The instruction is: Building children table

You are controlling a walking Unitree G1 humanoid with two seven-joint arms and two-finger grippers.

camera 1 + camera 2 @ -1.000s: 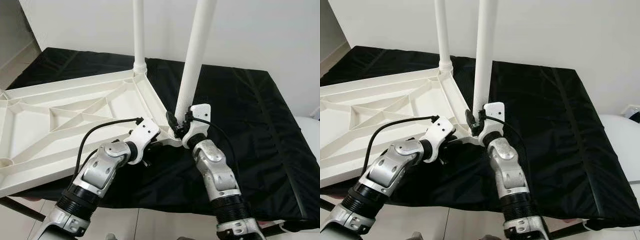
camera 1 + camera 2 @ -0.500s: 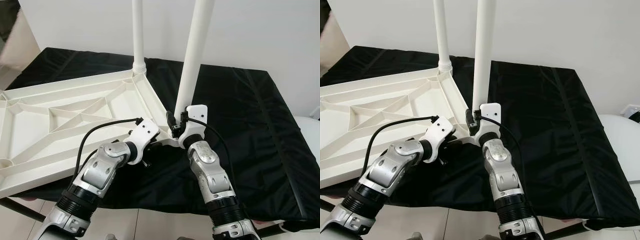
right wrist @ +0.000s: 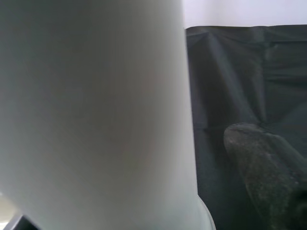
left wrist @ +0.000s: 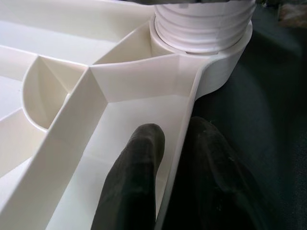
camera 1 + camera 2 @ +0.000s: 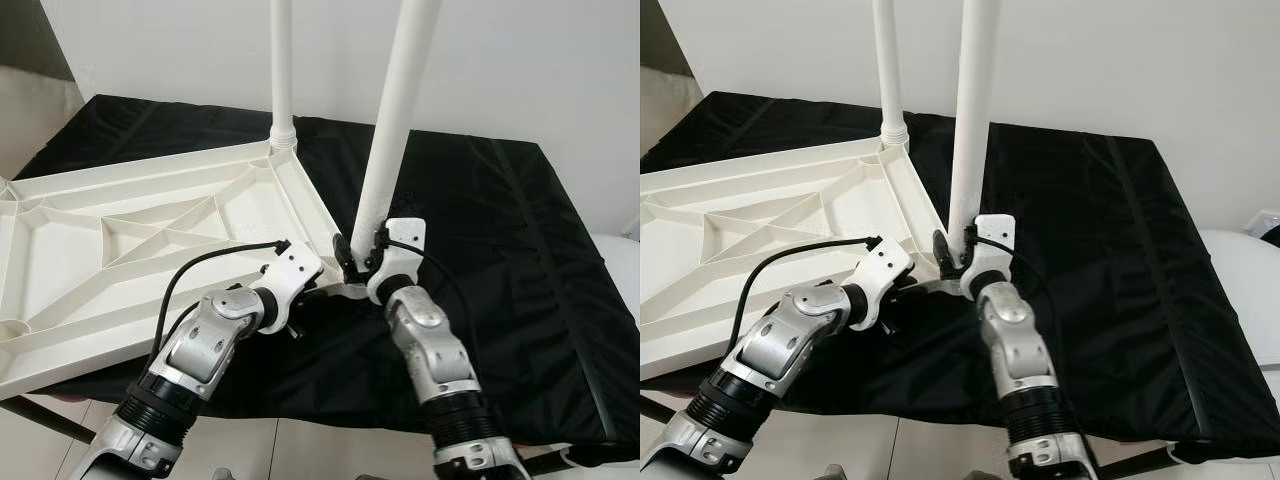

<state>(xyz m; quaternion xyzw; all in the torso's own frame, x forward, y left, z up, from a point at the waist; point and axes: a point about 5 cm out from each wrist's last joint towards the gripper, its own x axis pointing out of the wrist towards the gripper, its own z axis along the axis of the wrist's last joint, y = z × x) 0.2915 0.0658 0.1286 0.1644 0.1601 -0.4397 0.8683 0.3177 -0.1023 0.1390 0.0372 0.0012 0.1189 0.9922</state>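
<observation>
The white children's tabletop [image 5: 120,250] lies upside down on the black cloth. Two white legs stand in its corners, a far leg [image 5: 283,70] and a near leg [image 5: 395,130]. The near leg sits in a threaded corner socket [image 4: 204,24]. My left gripper [image 4: 175,139] is shut on the tabletop's rim just beside that socket, one finger inside the wall and one outside. My right gripper [image 5: 358,258] is at the foot of the near leg [image 3: 96,105]. One of its fingers [image 3: 268,163] stands a little apart from the leg; the other is hidden.
The black cloth [image 5: 500,230] covers the work surface under the tabletop and spreads bare to the right. A white wall [image 5: 540,60] rises behind it. Pale floor [image 5: 30,440] shows at the near edge, with a white rounded object [image 5: 1240,290] at the far right.
My right wrist shifted left, then back to the right and lower at the leg's foot; the near leg wobbled slightly. My left gripper kept its hold on the rim.
</observation>
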